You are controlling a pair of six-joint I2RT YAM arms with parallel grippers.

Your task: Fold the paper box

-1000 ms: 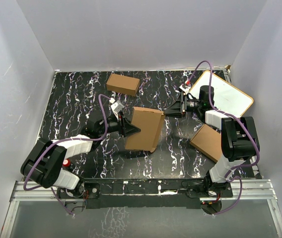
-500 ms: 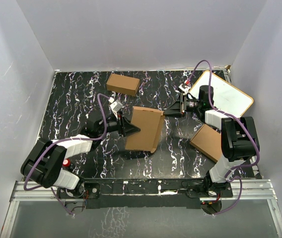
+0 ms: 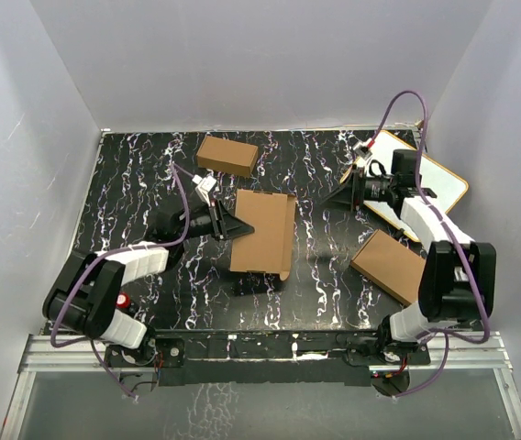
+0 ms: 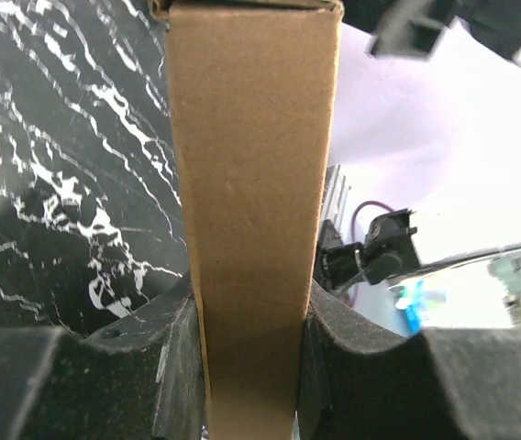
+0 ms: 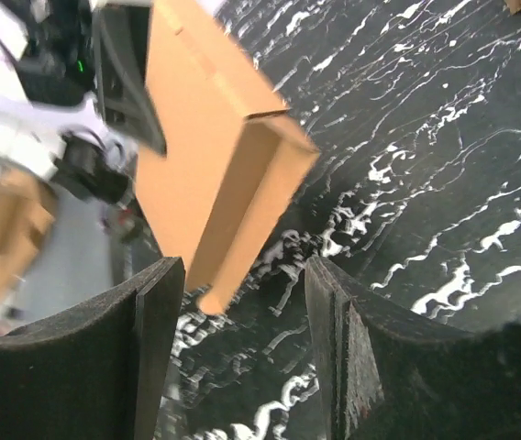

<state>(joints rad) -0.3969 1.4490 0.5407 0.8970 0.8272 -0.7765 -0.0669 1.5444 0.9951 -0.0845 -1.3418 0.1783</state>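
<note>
- Once done at the right side of the paper box [image 3: 262, 234], has drawn the right claw [image 3: 334, 199] back toward the far right corner of the counter [image 3: 132, 183]. Now stands well apart from the cardboard, spread open with nothing between.
- Leaves the left claw [image 3: 228, 225] alone in charge, clamped on the box's left edge with pads [image 4: 173, 367] pressed against both faces.
- Has also swung the box from a slant a second ago to nearly square with the counter's edges. Hangs over the middle, seemingly held off the surface, with a shadow under its near end.
- Reads from above as a thin, flat shape with a loose flap sticking out on the right. Shows that flap still untucked in the right wrist view.
- Probably means the folding is not wholly finished, with a tuck and the setting down still to come. Cannot tell from these views whether every other tab is seated.
- Counted:
  - one paper box, in the left claw's grip
  - one smaller carton [image 3: 228, 154] by the far edge
  - one flat carton [image 3: 387, 266] near the right edge, toward the near corner
  - one white board [image 3: 421, 179] in the far right corner
  - two arms, two claws
</note>
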